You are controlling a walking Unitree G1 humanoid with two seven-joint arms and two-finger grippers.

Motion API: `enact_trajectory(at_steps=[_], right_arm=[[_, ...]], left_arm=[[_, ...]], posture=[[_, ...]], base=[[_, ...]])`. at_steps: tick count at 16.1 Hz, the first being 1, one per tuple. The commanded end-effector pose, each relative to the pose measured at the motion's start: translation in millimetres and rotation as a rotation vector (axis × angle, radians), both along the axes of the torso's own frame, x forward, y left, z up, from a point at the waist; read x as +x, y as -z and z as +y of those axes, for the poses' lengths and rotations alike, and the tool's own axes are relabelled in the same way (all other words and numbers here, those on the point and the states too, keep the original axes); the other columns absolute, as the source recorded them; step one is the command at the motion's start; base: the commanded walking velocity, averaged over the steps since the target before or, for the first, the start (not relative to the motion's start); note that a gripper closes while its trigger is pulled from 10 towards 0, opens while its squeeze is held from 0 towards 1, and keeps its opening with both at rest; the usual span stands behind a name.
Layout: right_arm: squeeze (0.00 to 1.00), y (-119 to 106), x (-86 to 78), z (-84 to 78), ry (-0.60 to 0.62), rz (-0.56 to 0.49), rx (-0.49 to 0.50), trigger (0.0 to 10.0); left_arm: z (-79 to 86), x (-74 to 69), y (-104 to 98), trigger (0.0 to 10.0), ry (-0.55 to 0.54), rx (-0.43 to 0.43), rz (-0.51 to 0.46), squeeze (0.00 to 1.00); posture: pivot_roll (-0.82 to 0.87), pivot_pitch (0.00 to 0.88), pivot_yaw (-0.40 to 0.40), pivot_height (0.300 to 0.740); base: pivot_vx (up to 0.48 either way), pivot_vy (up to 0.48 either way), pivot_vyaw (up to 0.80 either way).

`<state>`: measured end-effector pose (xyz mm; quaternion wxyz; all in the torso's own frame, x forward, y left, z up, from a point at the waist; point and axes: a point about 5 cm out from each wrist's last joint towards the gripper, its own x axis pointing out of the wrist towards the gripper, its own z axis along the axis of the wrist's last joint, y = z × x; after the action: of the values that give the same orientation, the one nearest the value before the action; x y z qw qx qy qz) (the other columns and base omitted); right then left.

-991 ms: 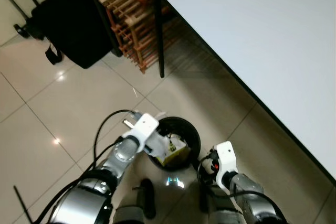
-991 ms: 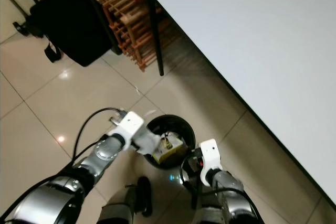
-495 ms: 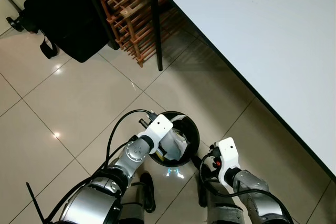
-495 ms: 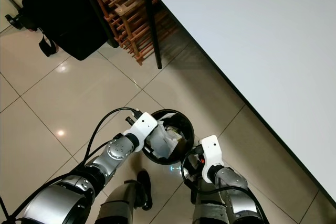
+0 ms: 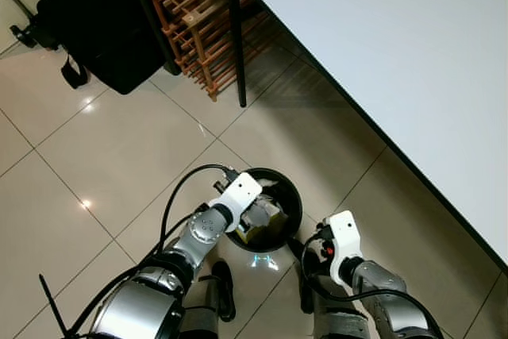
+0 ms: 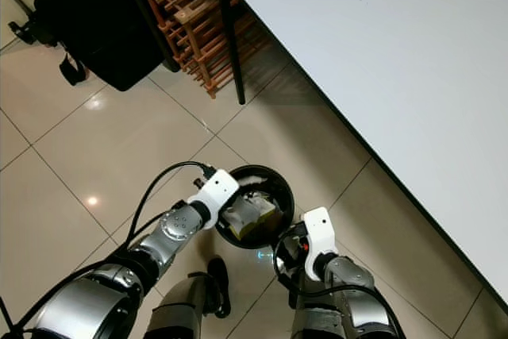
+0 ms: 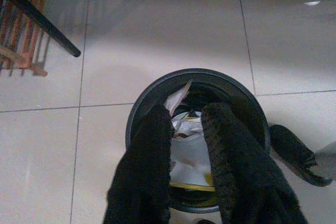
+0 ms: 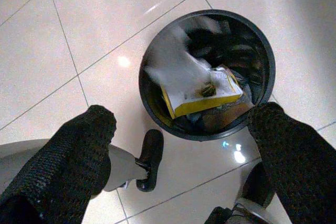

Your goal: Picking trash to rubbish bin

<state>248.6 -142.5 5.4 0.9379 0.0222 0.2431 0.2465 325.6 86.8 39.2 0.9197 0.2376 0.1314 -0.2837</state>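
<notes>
1. Left eye view: the round black rubbish bin (image 5: 291,204) stands on the tiled floor between the robot's two arms, near the edge of the white desk (image 5: 413,53). The left gripper (image 5: 252,213) reaches over the bin's rim; here I cannot tell how its fingers stand. Inside the bin lies trash (image 5: 266,216), pale paper over something yellow. A black bag (image 5: 103,25) and a wooden rack (image 5: 198,21) sit further off, beside a black desk leg (image 5: 235,41).

2. Right eye view: the same scene. The right gripper (image 6: 287,256) hangs just beside the bin, on the robot's side of it.

3. Left wrist view: the left gripper's two fingers (image 7: 152,166) are held apart with a narrow gap, pinching nothing, poised above the bin's mouth. Below them a crumpled white wrapper (image 7: 185,150) rests inside the bin, with a yellow edge under it.

4. Right wrist view: the right gripper's fingers (image 8: 79,145) are spread wide and empty, above the floor by the bin. In the bin lie a blurred white sheet (image 8: 176,66) and a flat yellow-edged packet (image 8: 202,95).

5. Judging by its creases, the trash is light, thin and soft; it should crumple under a pinch and may slip or flutter, so a folded edge or bunched corner looks the best place to hold.
</notes>
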Motion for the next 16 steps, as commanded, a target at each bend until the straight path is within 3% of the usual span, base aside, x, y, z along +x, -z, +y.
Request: enact_trajectory(at_steps=[1,2,3,4,9,11,12,16], right_arm=[[0.00,7,-8.5,-1.2,0.008,0.040,-0.002,10.0],[0.00,7,-8.4,-0.9,0.008,0.040,0.000,10.0],[0.00,7,-8.4,-1.0,0.009,0.041,0.000,10.0],[0.00,7,-8.1,-1.0,0.011,0.042,-0.001,10.0],[0.00,6,0.4,-4.9,0.060,0.011,-0.035,10.0],[0.00,2,14.9,-21.6,0.190,-0.041,-0.107,10.0],[0.00,-1,24.4,-35.0,0.282,-0.067,-0.184,10.0],[0.00,5,28.0,-50.3,0.378,-0.053,-0.264,10.0]], left_arm=[[2.4,-6.9,9,10.0,0.013,0.015,0.041,1.00],[2.5,-6.6,9,10.0,0.014,0.016,0.041,1.00],[2.6,-5.7,8,10.0,0.011,0.022,0.035,0.83],[3.5,-4.2,7,10.0,-0.002,0.026,0.026,0.00],[17.7,-8.8,14,10.0,-0.063,-0.025,0.057,0.00],[39.4,-17.3,24,10.0,-0.169,-0.043,0.072,0.00],[58.9,-22.9,30,10.0,-0.281,-0.062,0.074,0.00],[88.8,-32.8,35,10.0,-0.430,-0.056,0.015,0.00]], posture=[[-0.10,0.403,0.078,0.740],[-0.10,0.403,0.078,0.740],[-0.09,0.403,0.080,0.740],[-0.09,0.402,0.080,0.740],[-0.07,0.383,0.101,0.740],[-0.04,0.368,0.112,0.740],[-0.03,0.354,0.115,0.740],[0.01,0.322,0.121,0.740]], base=[[0.000,0.000,0.00],[0.000,0.000,0.00],[0.000,0.000,0.00],[0.000,0.000,0.00],[0.000,0.000,0.00],[0.000,0.000,0.00],[0.000,0.000,0.00],[0.000,0.000,0.00]])
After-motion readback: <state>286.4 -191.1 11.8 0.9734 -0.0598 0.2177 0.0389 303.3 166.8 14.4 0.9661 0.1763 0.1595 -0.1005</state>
